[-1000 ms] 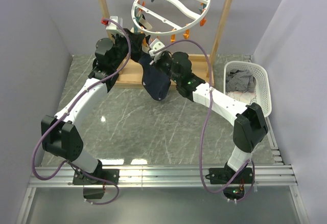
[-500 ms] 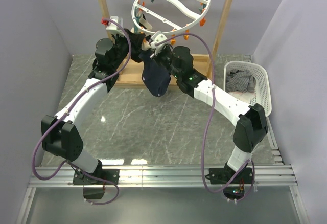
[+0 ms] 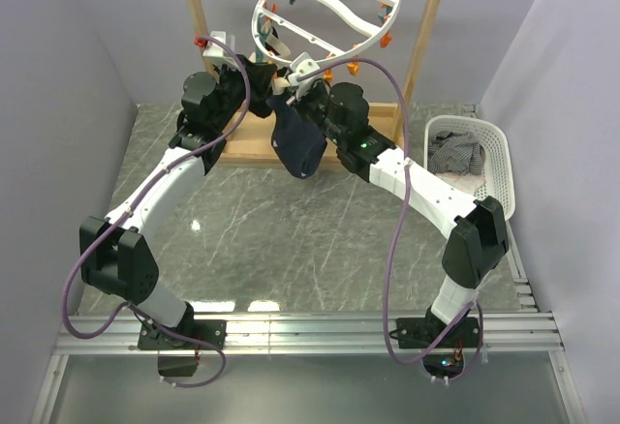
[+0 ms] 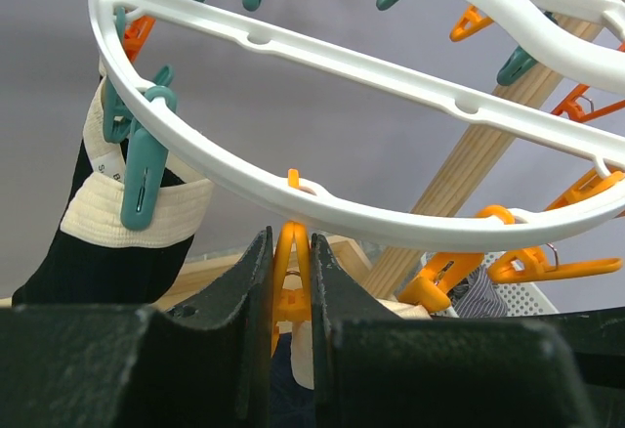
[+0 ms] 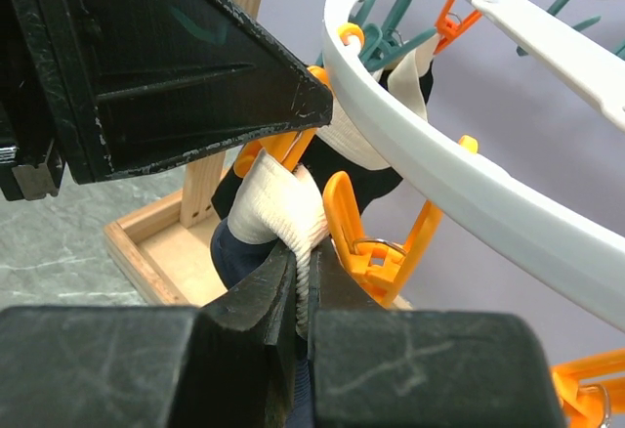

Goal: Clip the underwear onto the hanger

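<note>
The hanger (image 3: 325, 8), a white ring with orange and teal clips, hangs from the wooden rack. My left gripper (image 4: 291, 262) is shut on an orange clip (image 4: 291, 247) at the ring's lower rim (image 4: 391, 218). My right gripper (image 5: 305, 272) is shut on the cream waistband (image 5: 278, 203) of the underwear (image 3: 295, 143). It holds the band just below that clip, touching the left gripper's fingers (image 5: 176, 66). The navy body hangs down between the two arms. Whether the band is inside the clip's mouth is hidden.
A black garment with a cream band (image 4: 127, 213) hangs from a teal clip (image 4: 142, 169) on the ring's left. Another orange clip (image 5: 366, 237) hangs beside my right fingers. The wooden rack frame (image 3: 426, 27) stands behind. A white basket (image 3: 504, 167) with striped cloth is at right.
My right gripper has lifted the underwear up to the ring's lower rim, next to the left gripper. The left arm has barely moved.
</note>
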Controlling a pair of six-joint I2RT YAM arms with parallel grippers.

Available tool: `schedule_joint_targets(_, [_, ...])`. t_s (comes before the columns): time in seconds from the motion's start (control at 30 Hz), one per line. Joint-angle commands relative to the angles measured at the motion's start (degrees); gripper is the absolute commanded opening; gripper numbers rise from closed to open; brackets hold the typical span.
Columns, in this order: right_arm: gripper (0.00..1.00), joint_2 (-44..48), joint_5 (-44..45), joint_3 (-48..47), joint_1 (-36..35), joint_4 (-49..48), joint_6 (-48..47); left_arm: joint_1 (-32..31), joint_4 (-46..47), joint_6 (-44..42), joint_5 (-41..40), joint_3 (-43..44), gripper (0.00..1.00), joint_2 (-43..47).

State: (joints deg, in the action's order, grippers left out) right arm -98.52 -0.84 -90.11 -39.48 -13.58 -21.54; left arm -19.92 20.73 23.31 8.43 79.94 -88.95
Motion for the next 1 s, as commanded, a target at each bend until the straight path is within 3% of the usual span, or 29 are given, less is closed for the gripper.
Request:
schedule_joint_targets(0.0, [0.00, 0.96, 0.75, -2.18, 0.46, -2.67, -0.26, 0.41, -2.27, -0.99, -0.08, 1.27, 0.17, -0.44])
schedule_joint_targets(0.6, [0.00, -0.27, 0.75, -3.50, 0.37, -2.24, -0.69, 1.03, -2.10, -0.81, 0.45, 3.29, 0.40, -0.88])
schedule_joint_targets(0.97, [0.00, -1.32, 0.67, -4.20, 0.46, -2.15, -1.22, 2.69, -2.62, 0.24, 1.33, 4.52, 0.65, 0.70])
